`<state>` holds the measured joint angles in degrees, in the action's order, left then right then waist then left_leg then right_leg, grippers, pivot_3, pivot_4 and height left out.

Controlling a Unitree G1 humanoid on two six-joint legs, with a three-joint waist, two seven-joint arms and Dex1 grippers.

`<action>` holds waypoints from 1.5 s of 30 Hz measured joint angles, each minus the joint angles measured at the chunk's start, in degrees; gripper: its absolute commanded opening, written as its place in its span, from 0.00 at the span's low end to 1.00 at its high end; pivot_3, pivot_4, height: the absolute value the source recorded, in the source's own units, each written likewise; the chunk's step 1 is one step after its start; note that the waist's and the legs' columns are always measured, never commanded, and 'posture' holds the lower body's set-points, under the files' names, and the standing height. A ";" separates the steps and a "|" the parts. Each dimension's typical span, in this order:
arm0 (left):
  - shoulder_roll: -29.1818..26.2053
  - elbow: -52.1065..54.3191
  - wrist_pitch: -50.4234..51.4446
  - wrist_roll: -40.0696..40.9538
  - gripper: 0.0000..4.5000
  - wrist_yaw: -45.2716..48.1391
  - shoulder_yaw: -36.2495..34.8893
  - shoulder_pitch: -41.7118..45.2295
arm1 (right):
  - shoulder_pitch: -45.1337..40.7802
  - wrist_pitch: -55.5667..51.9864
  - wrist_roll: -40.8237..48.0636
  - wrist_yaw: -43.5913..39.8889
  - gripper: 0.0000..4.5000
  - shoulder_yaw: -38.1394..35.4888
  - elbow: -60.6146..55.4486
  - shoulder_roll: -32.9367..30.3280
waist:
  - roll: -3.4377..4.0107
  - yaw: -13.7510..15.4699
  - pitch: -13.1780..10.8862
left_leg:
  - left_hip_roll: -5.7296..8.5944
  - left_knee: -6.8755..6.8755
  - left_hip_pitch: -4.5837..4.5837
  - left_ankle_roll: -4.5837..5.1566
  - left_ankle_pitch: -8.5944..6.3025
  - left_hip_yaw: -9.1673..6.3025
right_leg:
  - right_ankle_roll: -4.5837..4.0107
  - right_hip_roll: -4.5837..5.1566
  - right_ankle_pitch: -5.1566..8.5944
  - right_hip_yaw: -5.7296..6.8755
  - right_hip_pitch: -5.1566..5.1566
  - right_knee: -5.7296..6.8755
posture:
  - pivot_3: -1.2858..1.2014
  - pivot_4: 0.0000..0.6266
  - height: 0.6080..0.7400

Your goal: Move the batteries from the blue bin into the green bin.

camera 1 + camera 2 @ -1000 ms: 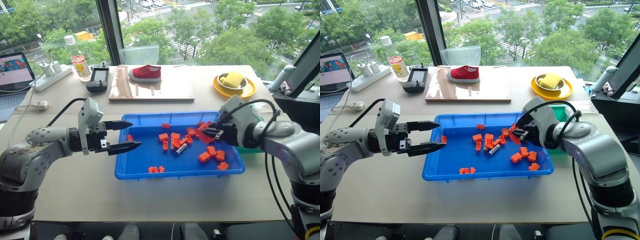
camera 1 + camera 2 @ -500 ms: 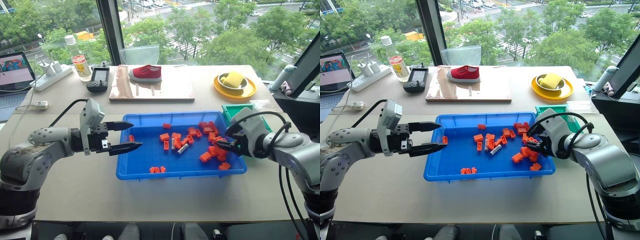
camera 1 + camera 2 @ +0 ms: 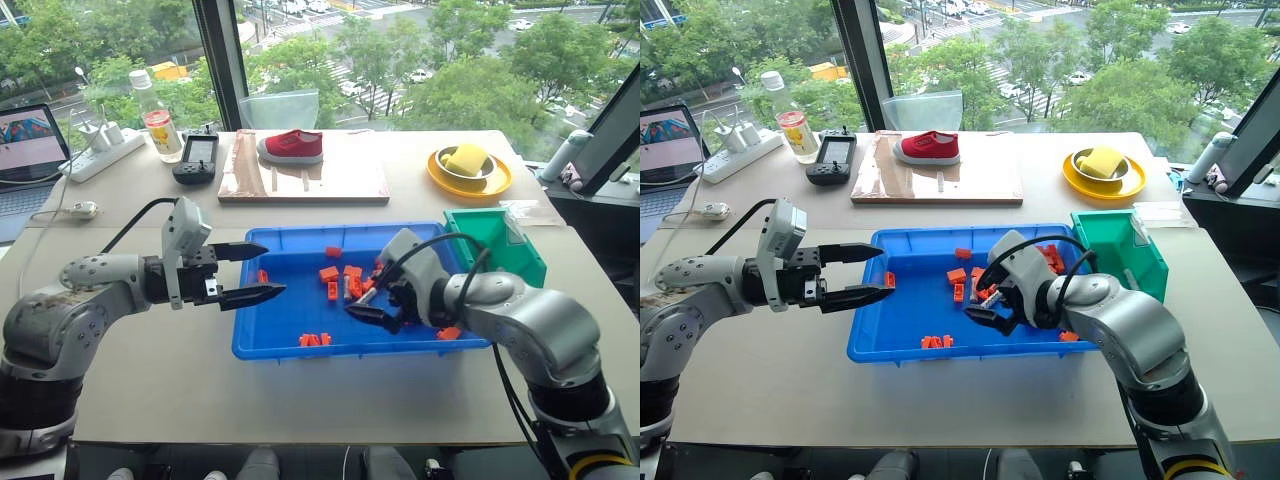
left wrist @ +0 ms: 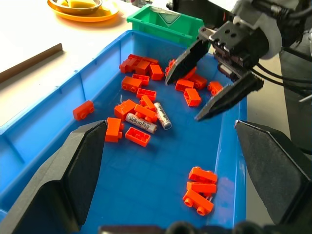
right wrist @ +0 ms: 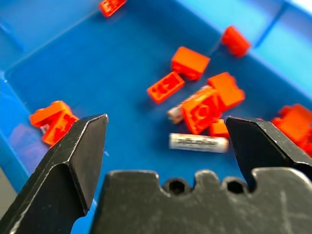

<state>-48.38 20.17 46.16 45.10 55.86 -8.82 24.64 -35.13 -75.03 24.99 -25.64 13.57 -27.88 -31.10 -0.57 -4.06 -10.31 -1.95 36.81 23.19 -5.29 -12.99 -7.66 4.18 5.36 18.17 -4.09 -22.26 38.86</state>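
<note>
Two batteries [image 4: 162, 115] lie side by side among orange blocks in the middle of the blue bin [image 3: 300, 350]; one battery [image 5: 198, 142] lies bare and the other is partly under a block. My right gripper [image 3: 368, 300] hangs open and empty just above them, pointing down and to the left. The left gripper [image 3: 272, 268] is open and empty, level at the bin's left rim. The green bin [image 3: 497, 243] stands against the blue bin's right end.
Several orange blocks [image 3: 328, 273] are scattered in the blue bin. At the back of the table are a wooden board [image 3: 303, 176] with a red shoe [image 3: 291, 146], a yellow dish [image 3: 468, 170], a bottle [image 3: 160, 123], a handheld controller [image 3: 196, 156] and a power strip [image 3: 103, 150].
My right gripper swung left from the blue bin's right end, beside the green bin, to over the bin's middle, and its fingers opened. The left arm stayed still.
</note>
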 measured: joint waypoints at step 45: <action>0.41 0.35 0.05 0.09 1.00 -0.49 -0.13 -0.20 | 2.19 10.74 -7.54 -5.42 0.57 2.98 8.59 -1.62 | 0.00 0.00 0.00 | 0.01 0.00 0.03 0.00 0.00 0.00 | 0.00 0.01 0.00 0.00 -0.01 0.00 | 0.52 0.24 1.00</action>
<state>-47.97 20.52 46.22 45.19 55.37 -8.95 24.44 -32.94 -64.29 17.45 -31.06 16.54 -19.30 -32.72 -0.57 -4.06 -10.32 -1.94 36.81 23.22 -5.29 -12.99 -7.66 4.18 5.36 18.17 -4.09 -22.27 38.86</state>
